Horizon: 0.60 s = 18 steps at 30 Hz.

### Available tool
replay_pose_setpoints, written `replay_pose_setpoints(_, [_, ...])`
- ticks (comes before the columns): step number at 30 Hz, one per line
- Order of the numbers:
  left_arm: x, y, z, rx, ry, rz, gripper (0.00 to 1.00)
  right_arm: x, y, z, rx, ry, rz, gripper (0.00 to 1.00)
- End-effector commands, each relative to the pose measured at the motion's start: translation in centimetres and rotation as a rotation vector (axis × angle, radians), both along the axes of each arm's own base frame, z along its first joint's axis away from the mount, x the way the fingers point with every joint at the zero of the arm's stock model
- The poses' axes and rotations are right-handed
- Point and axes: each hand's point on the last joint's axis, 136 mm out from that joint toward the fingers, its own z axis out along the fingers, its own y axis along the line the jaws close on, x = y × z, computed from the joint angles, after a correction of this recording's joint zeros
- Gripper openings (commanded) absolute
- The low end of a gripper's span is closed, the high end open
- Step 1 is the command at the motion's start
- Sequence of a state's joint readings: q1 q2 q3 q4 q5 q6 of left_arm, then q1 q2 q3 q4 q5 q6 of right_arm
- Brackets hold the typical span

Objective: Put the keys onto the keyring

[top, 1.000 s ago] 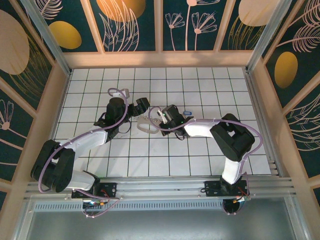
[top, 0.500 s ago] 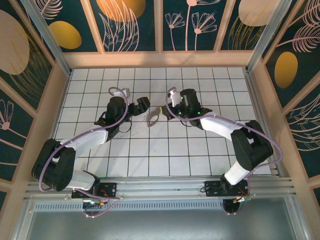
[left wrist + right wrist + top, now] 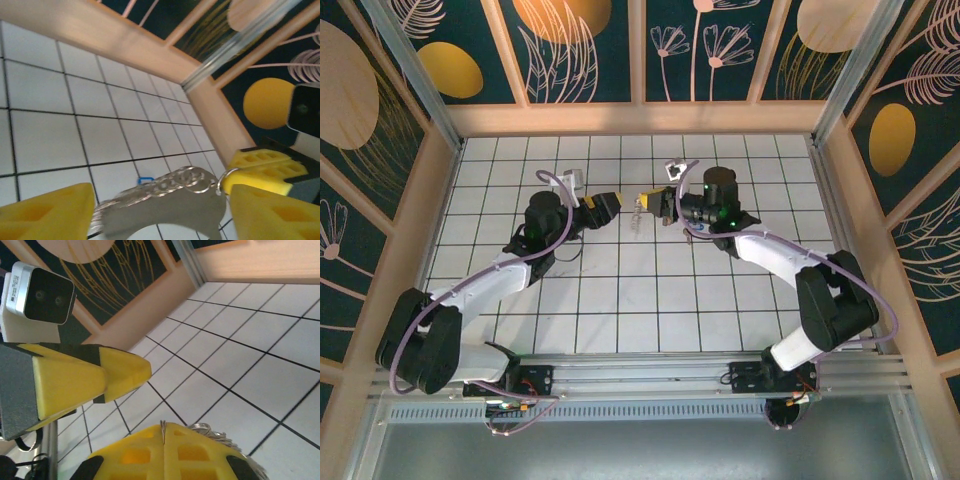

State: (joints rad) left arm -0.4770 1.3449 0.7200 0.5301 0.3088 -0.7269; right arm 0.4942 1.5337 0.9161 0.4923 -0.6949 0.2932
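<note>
While the right hand (image 3: 650,203) grips the keyring (image 3: 165,200), the left hand (image 3: 615,205) gapes.

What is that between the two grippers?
The keyring, held by the right gripper. The top view shows it there; in the left wrist view it sits just beyond the left gripper's yellow fingers.

My 2 arms reach out and meet at the keyring (image 3: 635,214). My right gripper (image 3: 648,203) is clamped on it from the right; my left gripper (image 3: 614,207) is just to the left of it, fingers (image 3: 45,212) apart.
</note>
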Motion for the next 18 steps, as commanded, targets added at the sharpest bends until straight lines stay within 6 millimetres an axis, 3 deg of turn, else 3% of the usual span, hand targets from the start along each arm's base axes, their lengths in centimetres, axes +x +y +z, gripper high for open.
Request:
replay_pose_setpoints(1, [-1.6,-1.1,3.4,-0.065,-0.117,-0.103,0.63,-1.2,-0.3,3.8,0.108,-0.080,0.056,0.00])
replay_pose_setpoints(8, [-2.7,-2.0,4.4,-0.115,-0.171,-0.189,0.51,-0.7,-0.3,3.4,0.168,-0.038,0.044,0.00])
replay_pose_setpoints(12, [-2.5,-2.1,3.8,-0.119,-0.165,-0.186,0.51,-0.3,-0.4,2.7,0.189,-0.016,0.021,0.00])
replay_pose_setpoints(14, [-2.1,-2.0,3.4,-0.115,-0.143,-0.166,0.56,-0.1,-0.5,2.2,0.190,-0.006,0.008,0.00])
replay_pose_setpoints(16, [-1.4,-1.9,3.1,-0.109,-0.118,-0.139,0.71,-0.1,-0.6,1.8,0.190,0.001,-0.006,0.00])
replay_pose_setpoints(18, [-0.6,-1.5,2.5,-0.091,-0.082,-0.096,0.80,0.0,-0.8,1.6,0.190,0.003,-0.016,0.00])
